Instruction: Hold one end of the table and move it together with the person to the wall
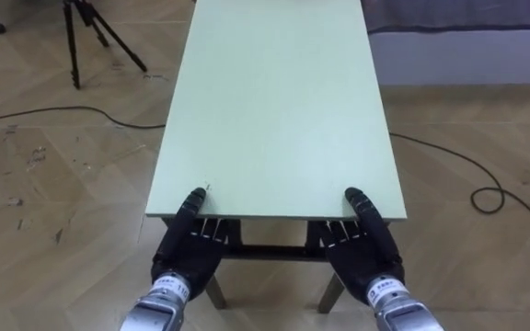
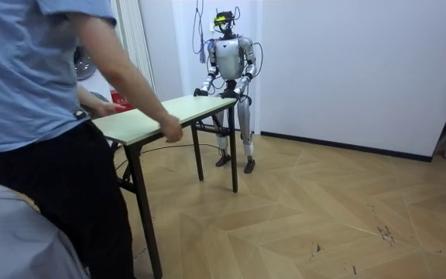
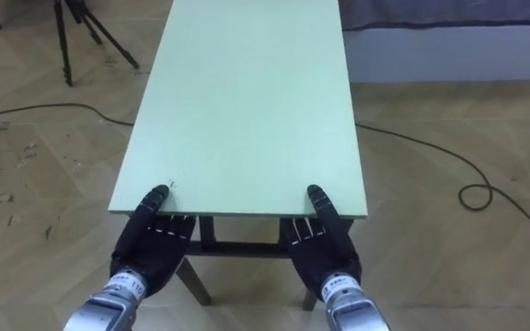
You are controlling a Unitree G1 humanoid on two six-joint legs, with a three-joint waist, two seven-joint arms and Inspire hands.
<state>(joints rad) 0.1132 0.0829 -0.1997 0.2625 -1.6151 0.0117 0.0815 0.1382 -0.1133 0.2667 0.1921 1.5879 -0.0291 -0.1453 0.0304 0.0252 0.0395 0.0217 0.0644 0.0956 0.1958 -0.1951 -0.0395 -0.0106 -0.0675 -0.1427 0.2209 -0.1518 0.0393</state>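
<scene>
Green table (image 1: 274, 110) clamped in left hand (image 1: 188, 245), right hand (image 1: 368, 246); room view: person (image 2: 37, 101) at opposite end.

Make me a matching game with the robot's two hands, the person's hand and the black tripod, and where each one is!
Things:
1. left hand
2. right hand
3. person's hand
4. tripod

Places:
A. on the floor, off the left side of the table
B. at the table's near edge, right corner
C. near the table end away from the robot
D. at the table's near edge, left corner

Pairs: 1-D, 2-B, 3-C, 4-A.
</scene>
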